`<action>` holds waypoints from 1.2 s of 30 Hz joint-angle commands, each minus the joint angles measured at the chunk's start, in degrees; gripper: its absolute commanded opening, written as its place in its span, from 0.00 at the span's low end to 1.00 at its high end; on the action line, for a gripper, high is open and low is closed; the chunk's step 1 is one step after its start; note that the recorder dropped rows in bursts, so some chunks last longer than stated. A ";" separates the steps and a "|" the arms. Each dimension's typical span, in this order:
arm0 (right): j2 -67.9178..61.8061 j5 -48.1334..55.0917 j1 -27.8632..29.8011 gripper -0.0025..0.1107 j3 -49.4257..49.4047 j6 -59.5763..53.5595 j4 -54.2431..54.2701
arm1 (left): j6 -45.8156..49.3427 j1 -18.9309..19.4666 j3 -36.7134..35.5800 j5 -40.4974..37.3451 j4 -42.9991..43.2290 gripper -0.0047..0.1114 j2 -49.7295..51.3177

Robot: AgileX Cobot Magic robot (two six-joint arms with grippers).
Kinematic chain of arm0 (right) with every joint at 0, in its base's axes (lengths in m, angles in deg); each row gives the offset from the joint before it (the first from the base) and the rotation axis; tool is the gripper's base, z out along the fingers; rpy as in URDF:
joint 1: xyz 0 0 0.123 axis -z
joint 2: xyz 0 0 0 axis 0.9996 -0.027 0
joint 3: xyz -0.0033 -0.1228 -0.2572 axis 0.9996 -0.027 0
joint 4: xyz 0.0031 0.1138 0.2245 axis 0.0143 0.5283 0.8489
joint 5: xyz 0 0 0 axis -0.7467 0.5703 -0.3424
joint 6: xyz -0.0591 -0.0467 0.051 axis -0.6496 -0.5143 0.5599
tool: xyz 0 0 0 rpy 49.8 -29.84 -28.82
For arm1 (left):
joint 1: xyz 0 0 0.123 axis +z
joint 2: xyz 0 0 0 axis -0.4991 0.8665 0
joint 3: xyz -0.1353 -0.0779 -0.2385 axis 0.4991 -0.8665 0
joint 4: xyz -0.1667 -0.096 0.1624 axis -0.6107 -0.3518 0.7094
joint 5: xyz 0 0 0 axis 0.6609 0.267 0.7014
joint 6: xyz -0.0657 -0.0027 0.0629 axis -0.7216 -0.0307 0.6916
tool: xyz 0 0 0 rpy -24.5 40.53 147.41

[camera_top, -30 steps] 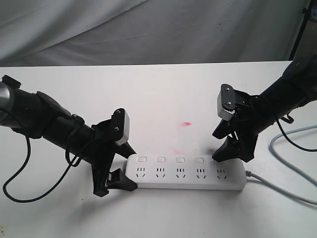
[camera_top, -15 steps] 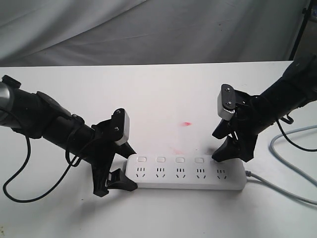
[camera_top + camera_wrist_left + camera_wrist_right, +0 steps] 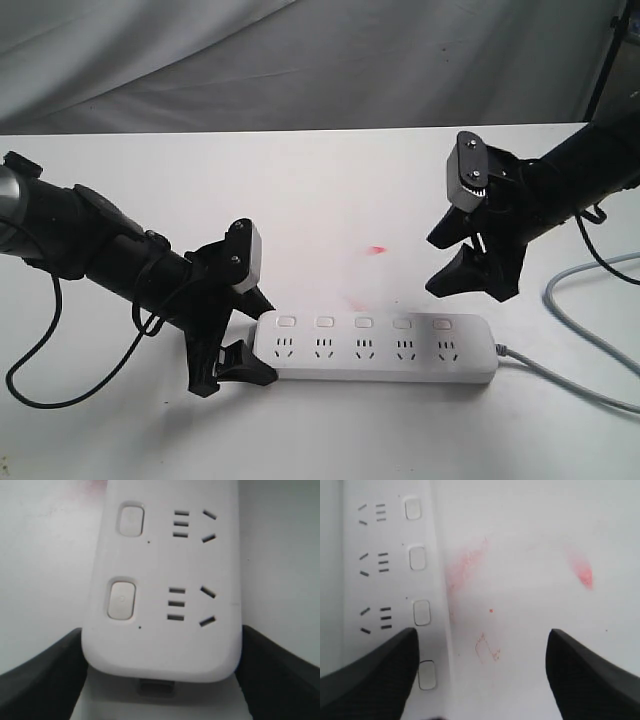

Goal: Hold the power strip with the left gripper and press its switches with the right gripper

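Note:
The white power strip (image 3: pixel 375 350) lies flat near the table's front, with its grey cord (image 3: pixel 570 385) leaving at the right end. Its switches (image 3: pixel 363 322) form a row of five along the far edge. My left gripper (image 3: pixel 258 340) is shut on the strip's left end, a black finger (image 3: pixel 45 680) on each long side of the strip (image 3: pixel 165 580). My right gripper (image 3: pixel 432 267) hangs open above the table just behind the strip's right end, touching nothing. In the right wrist view the gripper (image 3: pixel 481 635) has bare table between its fingers, and one finger (image 3: pixel 375 675) overlaps the strip beside a switch (image 3: pixel 422 612).
Red smears mark the white table (image 3: pixel 377 249) behind the strip. A second grey cable (image 3: pixel 590 270) loops at the right edge, and a loose black cable (image 3: pixel 30 370) trails from the left arm. Grey cloth hangs behind the table.
My right gripper has risen up and back from the strip's right end, uncovering the fifth switch. The left gripper and the strip have not moved.

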 commanded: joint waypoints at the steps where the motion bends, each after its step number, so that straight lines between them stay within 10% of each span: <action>1: 1.37 1.04 0.25 0.60 -0.30 -0.60 2.00 | 0.05 -0.16 0.34 1.37 -0.13 0.04 0.05; 18: 1.37 0.39 0.25 0.60 -0.18 -1.23 14.24 | 0.05 -0.16 0.34 1.37 -0.13 0.04 0.05; 29: 1.37 4.02 0.25 0.09 0.69 -2.34 14.69 | 0.05 -0.16 0.34 1.37 -0.13 0.04 0.05; 36: 1.37 9.67 0.25 0.02 0.69 -5.46 16.10 | 0.05 -0.16 0.34 1.37 -0.13 0.04 0.05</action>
